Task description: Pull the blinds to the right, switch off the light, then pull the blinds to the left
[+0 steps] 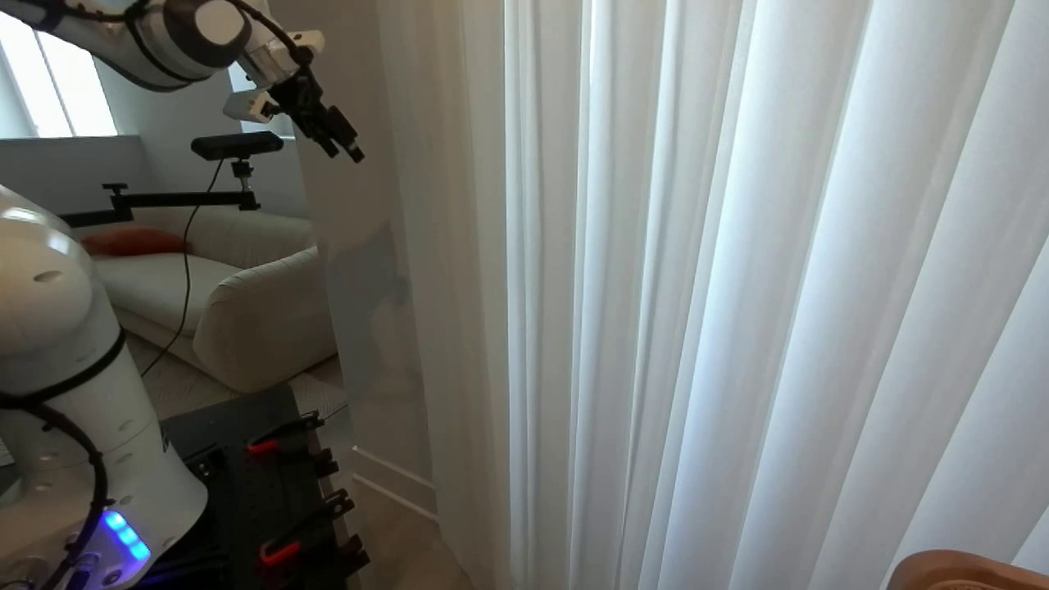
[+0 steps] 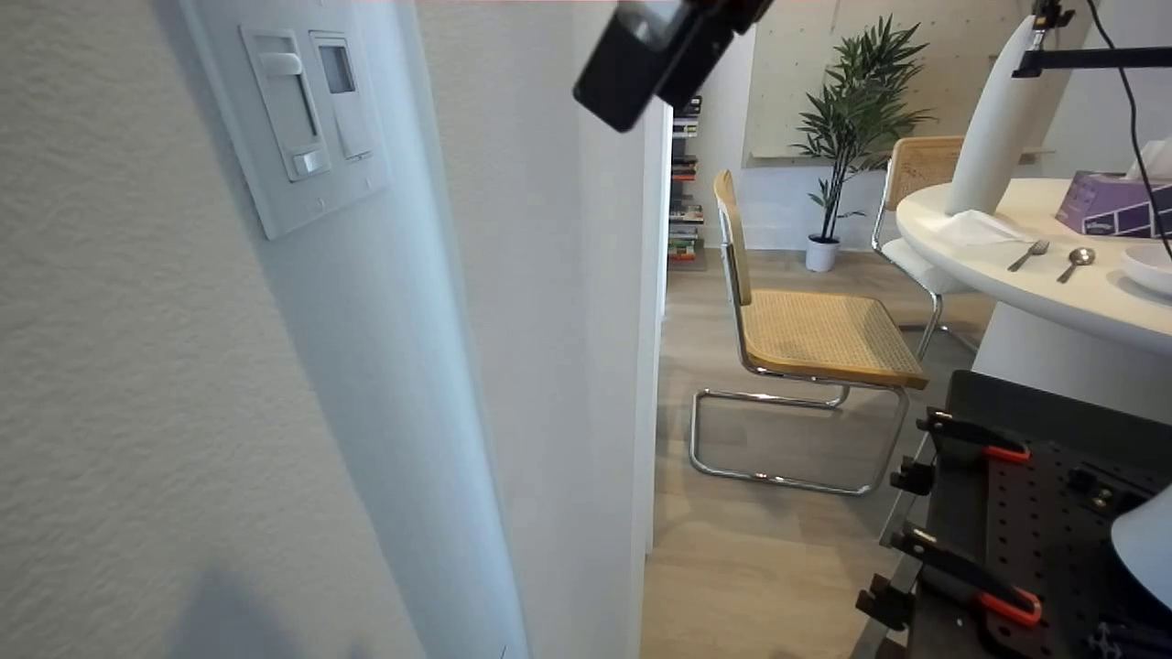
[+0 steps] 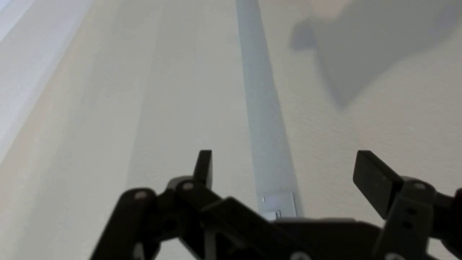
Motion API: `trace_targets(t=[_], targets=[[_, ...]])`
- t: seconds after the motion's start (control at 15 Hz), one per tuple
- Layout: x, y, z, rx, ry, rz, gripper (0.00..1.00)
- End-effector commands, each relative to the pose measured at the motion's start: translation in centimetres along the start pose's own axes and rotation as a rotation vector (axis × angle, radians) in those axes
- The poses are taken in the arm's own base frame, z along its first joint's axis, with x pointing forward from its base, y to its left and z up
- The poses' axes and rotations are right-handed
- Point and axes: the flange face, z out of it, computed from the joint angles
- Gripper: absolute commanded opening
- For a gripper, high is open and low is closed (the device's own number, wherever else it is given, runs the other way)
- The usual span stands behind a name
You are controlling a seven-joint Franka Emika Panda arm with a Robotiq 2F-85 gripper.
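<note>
The arm (image 1: 168,41) reaches out up high, its wrist (image 1: 269,65) bends down, and the gripper (image 3: 283,159) points down at a slant, with a big gap between its two fingers (image 3: 375,180)

You face the curtain (image 1: 737,295) in an exterior view, look close past the switch plate (image 2: 318,137) in an exterior view, see clamps (image 2: 957,566) in both exterior views; your wrist view faces the wall (image 3: 321,144).

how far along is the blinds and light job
Done: first pull unconfirmed; the curtain hangs in pleats. Under way: probably switching off; the open hand holds nothing, with the switch plate in the wrist view. Remaining: likely working that untouched plate, then the leftward pull.
</note>
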Motion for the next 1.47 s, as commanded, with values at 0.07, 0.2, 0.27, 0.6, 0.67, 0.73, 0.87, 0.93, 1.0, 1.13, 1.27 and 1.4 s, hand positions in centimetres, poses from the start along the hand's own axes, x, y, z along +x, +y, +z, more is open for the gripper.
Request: trace_targets(t=[0.07, 0.2, 0.27, 0.6, 0.67, 0.73, 0.87, 0.93, 1.0, 1.13, 1.27, 1.4], targets=[[3.2, -4.0, -0.7, -0.004, 0.086, -0.027, 1.0], [4.0, -5.4, -1.1, 0.001, 0.128, -0.044, 1.0], [4.5, -6.1, -1.4, 0.0, 0.151, -0.049, 1.0], [6.6, -7.8, -2.7, -0.013, 0.246, -0.065, 0.56], [6.9, -8.1, -3.1, -0.017, 0.261, -0.072, 0.49], [7.2, -8.4, -3.5, -0.023, 0.276, -0.077, 0.4], [7.7, -9.0, -4.1, -0.032, 0.309, -0.08, 0.27], [7.9, -9.2, -4.3, -0.037, 0.326, -0.083, 0.18], [8.1, -9.4, -4.4, -0.047, 0.34, -0.083, 0.12], [8.5, -9.8, -4.5, -0.079, 0.374, -0.096, 0.0], [8.7, -10.2, -4.5, -0.134, 0.423, -0.114, 0.0], [8.9, -10.6, -4.4, -0.188, 0.464, -0.131, 0.0]])
